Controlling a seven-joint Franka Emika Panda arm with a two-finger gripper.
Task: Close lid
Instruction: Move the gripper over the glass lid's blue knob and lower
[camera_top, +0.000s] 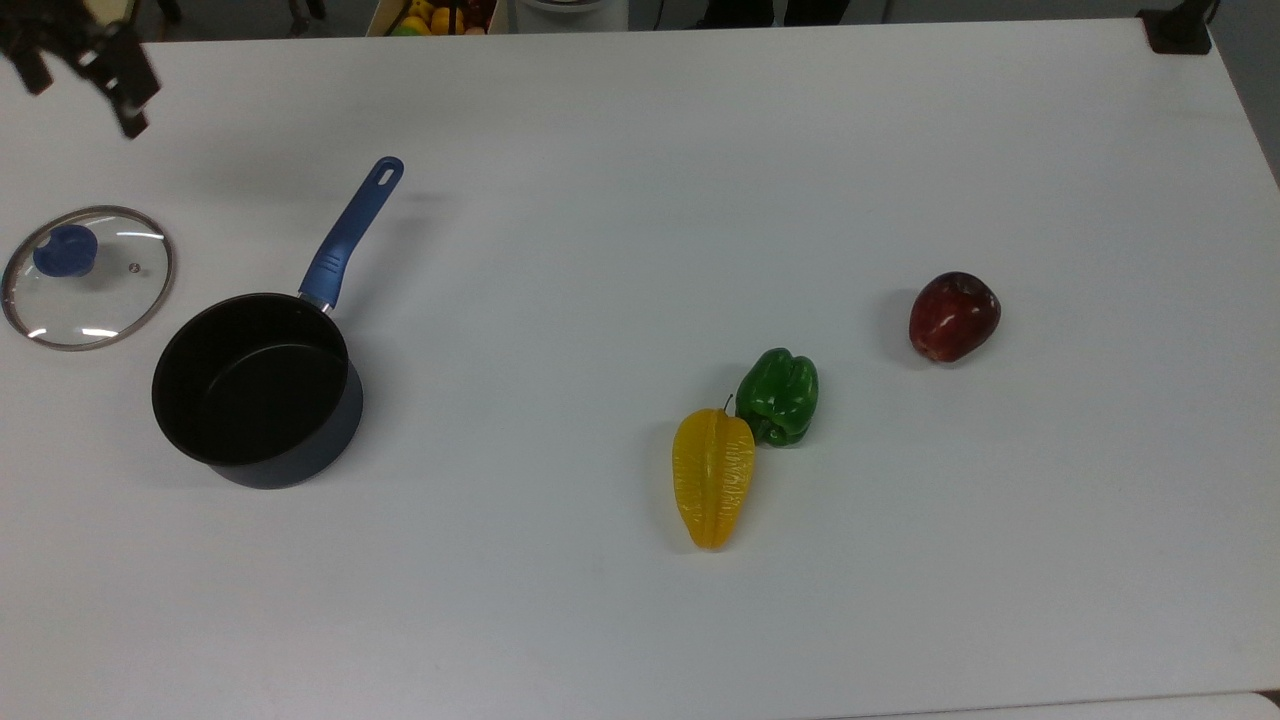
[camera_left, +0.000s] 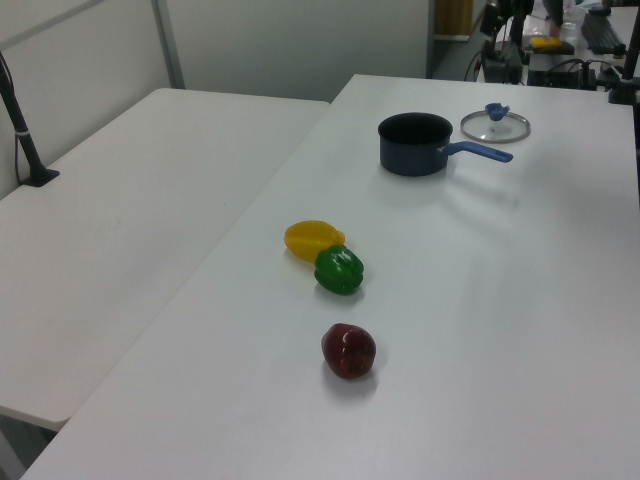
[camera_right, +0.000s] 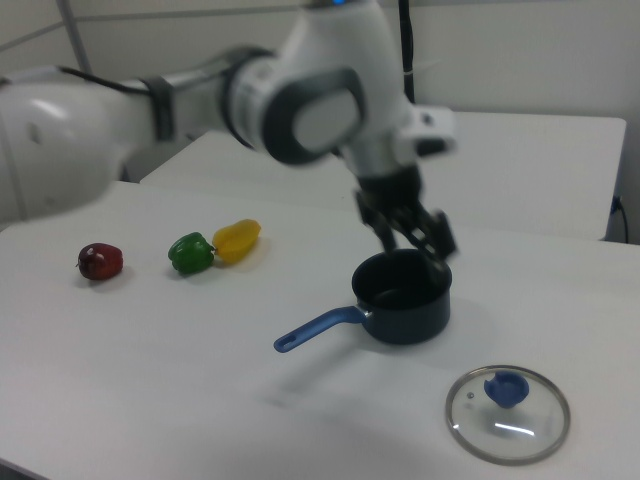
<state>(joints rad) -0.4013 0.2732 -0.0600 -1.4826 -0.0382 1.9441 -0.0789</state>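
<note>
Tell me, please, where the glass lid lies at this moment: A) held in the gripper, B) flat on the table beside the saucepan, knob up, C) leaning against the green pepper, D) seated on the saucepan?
B: the lid lies flat on the table with its blue knob up, apart from the open saucepan, and the gripper is away from it.

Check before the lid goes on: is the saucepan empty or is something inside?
Empty. The saucepan shows only its bare dark floor in the top view; the lid lies flat on the table beside it.
</note>
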